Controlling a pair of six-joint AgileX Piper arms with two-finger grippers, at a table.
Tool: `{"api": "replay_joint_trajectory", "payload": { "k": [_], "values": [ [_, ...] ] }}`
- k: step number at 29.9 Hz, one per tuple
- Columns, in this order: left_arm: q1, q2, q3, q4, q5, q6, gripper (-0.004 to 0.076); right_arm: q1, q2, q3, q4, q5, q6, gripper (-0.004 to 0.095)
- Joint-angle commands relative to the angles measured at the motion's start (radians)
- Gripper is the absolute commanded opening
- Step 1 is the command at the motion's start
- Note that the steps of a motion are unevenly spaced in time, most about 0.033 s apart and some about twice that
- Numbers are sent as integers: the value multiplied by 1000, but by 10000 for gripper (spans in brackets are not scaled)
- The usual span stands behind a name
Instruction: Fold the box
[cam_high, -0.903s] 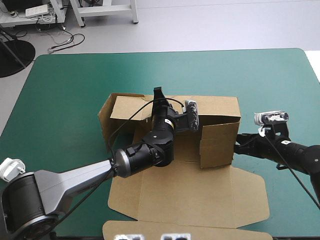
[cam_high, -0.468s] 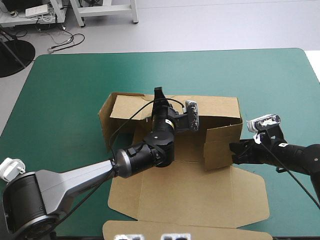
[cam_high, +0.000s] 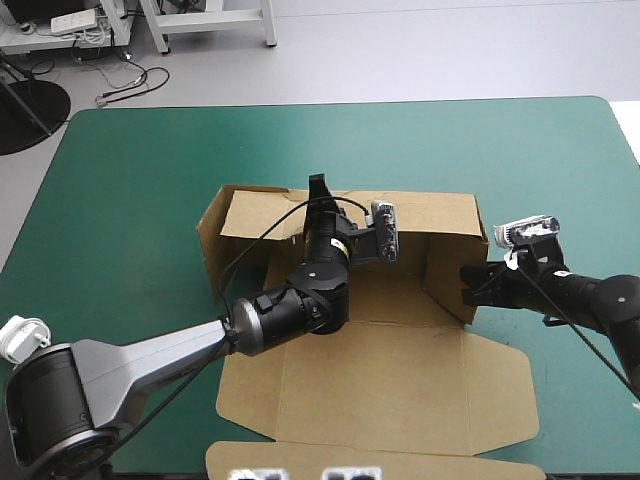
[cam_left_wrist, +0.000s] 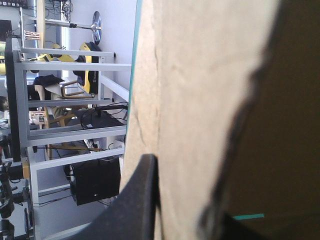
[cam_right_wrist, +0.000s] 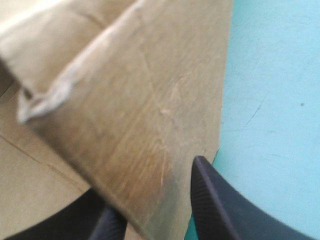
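A brown box (cam_high: 385, 385) sits mid-table on the teal-green cover (cam_high: 130, 180), its far and side walls raised and its lid lying flat toward the near edge. The left gripper (cam_high: 320, 198) pinches the far wall's top edge. The right gripper (cam_high: 468, 288) is closing on the right-hand wall, with the board between its black fingers (cam_right_wrist: 225, 210).

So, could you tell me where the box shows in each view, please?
High view: the box at mid-table, lid flat.
Left wrist view: its wall between the jaws.
Right wrist view: another wall between the jaws.
Shared landmark: the teal-green cover.
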Motion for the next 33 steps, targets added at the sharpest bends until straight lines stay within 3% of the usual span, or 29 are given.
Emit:
{"api": "replay_joint_trajectory", "payload": {
  "k": [1,5,15,18,24,26,33],
  "values": [
    [-13,4,19,-210,16,9,-10,2,22,-33,108,-86,-35,256],
    [-13,4,19,-210,9,11,-10,2,42,-33,137,-87,-81,-22],
    [-13,4,19,-118,38,15,17,2,43,-33,121,-36,-86,-1],
    [-13,4,19,-71,38,15,99,2,43,-33,115,-22,-83,-1],
    [-13,4,19,39,34,15,403,2,43,-33,115,1,-81,-1],
    [-13,4,19,67,34,9,462,2,43,-33,115,1,-78,-1],
    [-42,-4,17,109,52,0,470,2,43,-33,115,2,-76,-1]
  ]
}}
